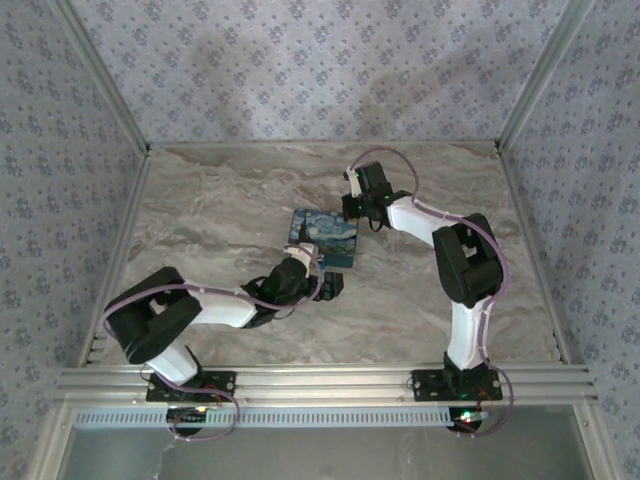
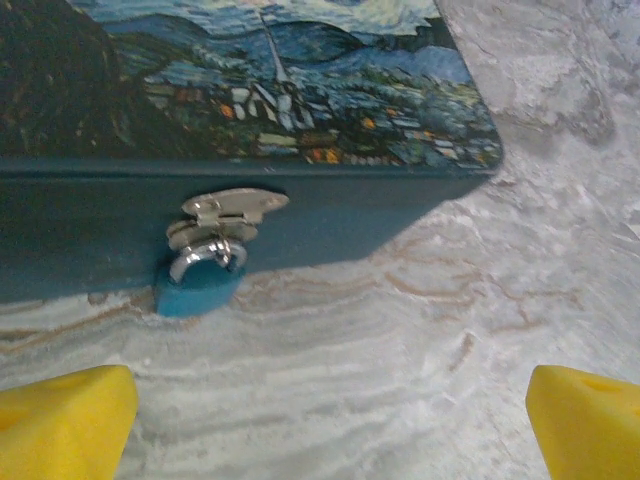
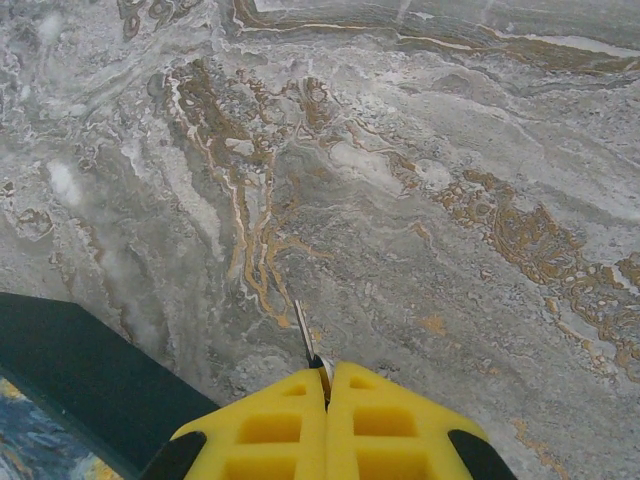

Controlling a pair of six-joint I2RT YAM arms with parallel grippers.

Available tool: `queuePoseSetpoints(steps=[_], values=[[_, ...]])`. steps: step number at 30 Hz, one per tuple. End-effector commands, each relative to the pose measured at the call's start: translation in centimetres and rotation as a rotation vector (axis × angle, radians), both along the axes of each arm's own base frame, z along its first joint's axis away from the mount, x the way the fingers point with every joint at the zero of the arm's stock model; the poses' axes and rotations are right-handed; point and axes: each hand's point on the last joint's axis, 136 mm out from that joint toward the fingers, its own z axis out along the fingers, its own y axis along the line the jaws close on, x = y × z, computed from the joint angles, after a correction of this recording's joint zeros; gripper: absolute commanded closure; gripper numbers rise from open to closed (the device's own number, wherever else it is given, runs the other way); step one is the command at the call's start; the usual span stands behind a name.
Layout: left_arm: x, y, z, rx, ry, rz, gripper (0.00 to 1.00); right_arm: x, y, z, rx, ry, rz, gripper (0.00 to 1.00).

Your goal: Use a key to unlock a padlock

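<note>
A small blue padlock (image 2: 196, 287) hangs by its silver shackle from the hasp on the front wall of the starry-night box (image 2: 250, 90), its body resting on the table. My left gripper (image 2: 330, 420) is open, its yellow fingertips (image 2: 62, 420) wide apart a little in front of the padlock, nothing between them. In the top view the left gripper (image 1: 325, 285) sits at the box's (image 1: 324, 237) near side. My right gripper (image 3: 327, 385) is shut on a thin key (image 3: 304, 332), whose blade sticks out forward over the marble. The right gripper (image 1: 363, 205) hovers beside the box's far right corner.
The marble tabletop (image 1: 220, 200) is walled by patterned panels at left, back and right. A dark edge of the box (image 3: 90, 375) lies at the lower left of the right wrist view. An aluminium rail (image 1: 320, 380) runs along the near edge.
</note>
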Motion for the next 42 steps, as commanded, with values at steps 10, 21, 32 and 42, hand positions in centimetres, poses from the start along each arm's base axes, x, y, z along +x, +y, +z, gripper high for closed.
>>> queuePoseSetpoints(steps=[10,21,32,42], values=[[2.4,-2.7,-1.0,0.031,-0.154,0.02,0.0,-0.9,0.6,-2.6,-0.034,0.041,0.039,1.0],[1.8,-5.9,0.8,-0.009,-0.215,-0.159,0.07,-2.6,1.1,-4.8,-0.032,0.085,0.064,1.0],[1.8,-6.4,3.3,-0.213,-0.173,-0.253,0.21,-3.2,1.0,-4.8,-0.023,0.09,0.068,1.0],[2.3,-5.3,4.3,-0.336,-0.149,-0.228,0.23,-3.5,1.0,-4.7,-0.015,0.088,0.07,1.0]])
